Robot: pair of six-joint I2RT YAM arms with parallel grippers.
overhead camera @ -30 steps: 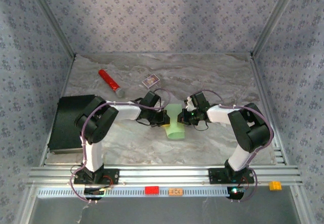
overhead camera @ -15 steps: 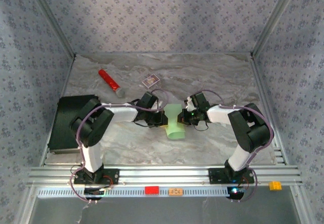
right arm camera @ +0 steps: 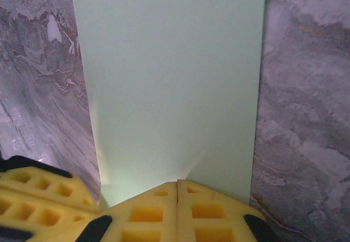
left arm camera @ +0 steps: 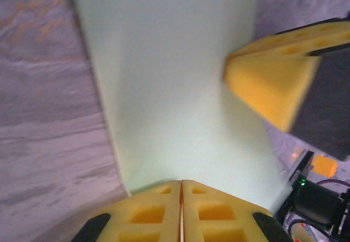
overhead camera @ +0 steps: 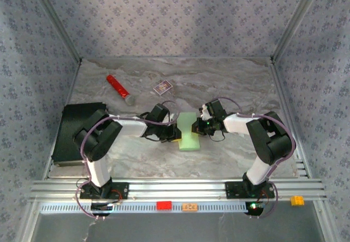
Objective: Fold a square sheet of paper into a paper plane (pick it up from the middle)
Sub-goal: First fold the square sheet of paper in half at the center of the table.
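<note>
The square sheet of paper (overhead camera: 189,136) lies folded into a pale green rectangle on the marble table between my two grippers. My left gripper (overhead camera: 176,134) is shut, its tips resting on the paper's left edge; in the left wrist view the yellow tips (left arm camera: 181,182) meet at the paper (left arm camera: 169,78). My right gripper (overhead camera: 197,125) is also shut, its tips on the paper's right edge. In the right wrist view its tips (right arm camera: 176,183) touch the paper (right arm camera: 169,72), where a short crease starts. No paper shows between either pair of jaws.
A red cylinder (overhead camera: 117,86) and a small purple-and-white card box (overhead camera: 162,87) lie toward the back left. A black slab (overhead camera: 71,133) sits at the left edge. Aluminium rails (overhead camera: 175,188) run along the front. Patterned walls close in three sides.
My left gripper has slid toward the near side along the paper's left edge. The paper now lies flatter, as a crisper rectangle. The right gripper has stayed put.
</note>
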